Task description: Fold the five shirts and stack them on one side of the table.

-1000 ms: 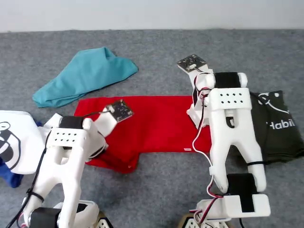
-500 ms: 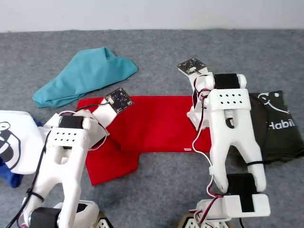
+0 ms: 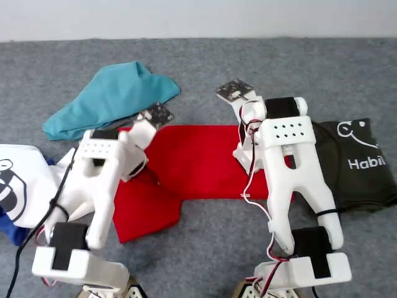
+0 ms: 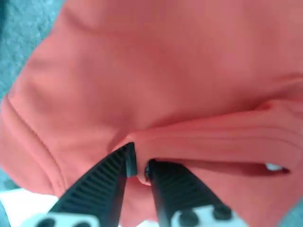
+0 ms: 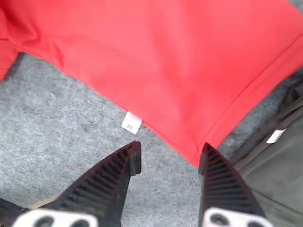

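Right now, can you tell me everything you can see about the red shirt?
The red shirt looks like soft, plain cloth. It is spread mostly flat on the grey table, with one part bent toward the near edge. A small white tag sticks out of its hem. The left hand is shut on a raised fold of it. The right hand hangs open over its hemmed corner, beside the dark shirt.

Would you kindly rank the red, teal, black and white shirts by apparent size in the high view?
1. red shirt
2. teal shirt
3. black shirt and white shirt: unranked, as both run past the picture's edge.
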